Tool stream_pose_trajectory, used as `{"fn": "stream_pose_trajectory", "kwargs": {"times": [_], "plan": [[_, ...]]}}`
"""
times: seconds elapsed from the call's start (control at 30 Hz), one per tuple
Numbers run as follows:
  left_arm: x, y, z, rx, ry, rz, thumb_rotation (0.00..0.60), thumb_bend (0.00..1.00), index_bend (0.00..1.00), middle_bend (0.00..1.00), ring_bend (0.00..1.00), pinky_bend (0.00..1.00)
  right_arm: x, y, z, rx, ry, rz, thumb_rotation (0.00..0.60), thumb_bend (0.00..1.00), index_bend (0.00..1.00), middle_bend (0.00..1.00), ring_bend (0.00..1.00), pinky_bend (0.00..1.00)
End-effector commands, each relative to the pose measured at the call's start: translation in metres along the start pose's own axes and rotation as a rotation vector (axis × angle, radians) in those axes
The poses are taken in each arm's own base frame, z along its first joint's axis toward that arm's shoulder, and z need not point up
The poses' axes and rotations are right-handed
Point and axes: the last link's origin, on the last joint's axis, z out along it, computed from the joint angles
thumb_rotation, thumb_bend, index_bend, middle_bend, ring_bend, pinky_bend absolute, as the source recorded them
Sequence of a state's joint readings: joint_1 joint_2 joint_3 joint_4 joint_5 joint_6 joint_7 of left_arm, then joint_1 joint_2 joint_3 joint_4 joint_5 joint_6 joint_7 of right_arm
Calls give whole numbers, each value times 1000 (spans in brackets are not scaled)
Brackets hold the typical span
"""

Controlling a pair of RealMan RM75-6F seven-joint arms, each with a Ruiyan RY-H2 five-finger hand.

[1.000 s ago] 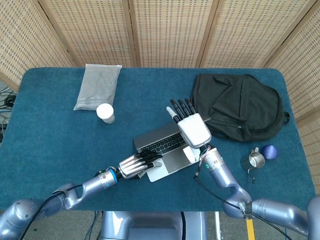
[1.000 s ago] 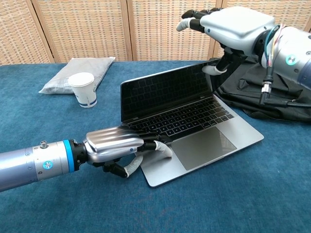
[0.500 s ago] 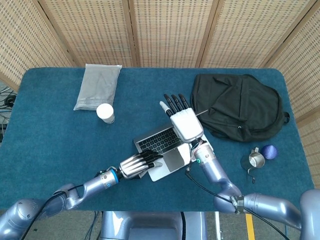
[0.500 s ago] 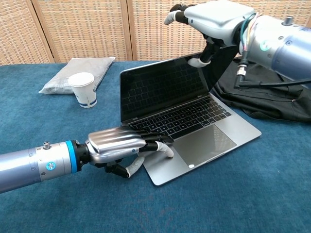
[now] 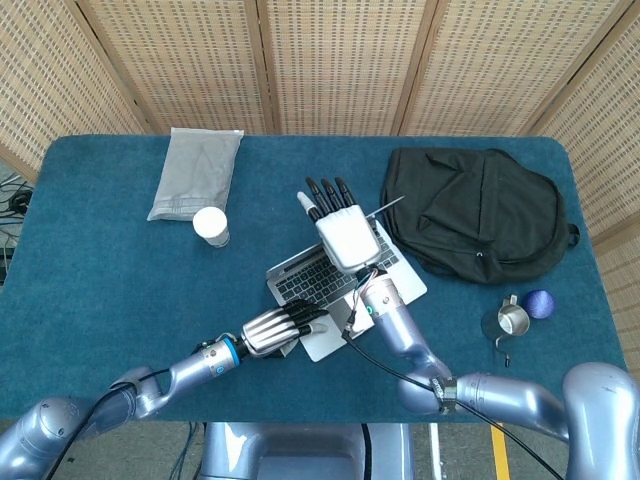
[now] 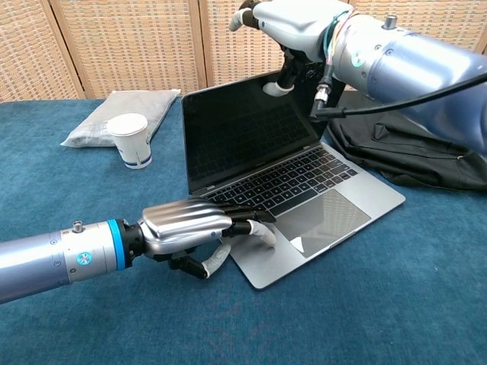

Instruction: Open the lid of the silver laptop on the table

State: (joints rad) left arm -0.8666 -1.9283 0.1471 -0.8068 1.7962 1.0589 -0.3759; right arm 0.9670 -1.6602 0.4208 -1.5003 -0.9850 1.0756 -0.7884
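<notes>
The silver laptop [image 5: 318, 283] [image 6: 323, 209] stands open in the middle of the blue table, its dark screen [image 6: 243, 129] raised past upright. My right hand [image 5: 343, 235] [image 6: 293, 23] hovers over the lid's top edge with fingers stretched out beyond it, and its thumb [image 6: 275, 87] touches the screen side near the top. My left hand [image 5: 275, 330] [image 6: 190, 226] lies flat with its fingertips pressing on the front left corner of the laptop's base beside the trackpad.
A black backpack [image 5: 480, 215] [image 6: 411, 144] lies just right of the laptop. At the back left sit a grey pouch [image 5: 197, 172] [image 6: 114, 114] and a paper cup [image 5: 211, 226] [image 6: 133, 141]. A metal cup [image 5: 505, 323] and a blue ball [image 5: 538, 303] stand front right.
The lid has swung further back and now stands steeper. My right hand moved left and away with the lid's top edge. The base shifted slightly; the left hand stayed on its corner.
</notes>
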Motion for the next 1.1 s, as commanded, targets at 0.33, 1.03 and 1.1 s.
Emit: {"fn": "stream_pose_trajectory", "kwargs": {"times": [0.33,1.03,1.1], "plan": [[5,0,1,1,12,-5,600,815,162,75,71,115,5,-10,14,-27,-5,8,600,350,105,1,0,57],[6,-7,1,23,20,-25,600,813,163,77,71,114,2,-42,40,-53,-11,2,600,337,105,1,0,57],[6,-7,1,24,22,-28,600,813,163,77,71,115,1,-44,42,-57,-10,7,600,325,105,1,0,57]]}}
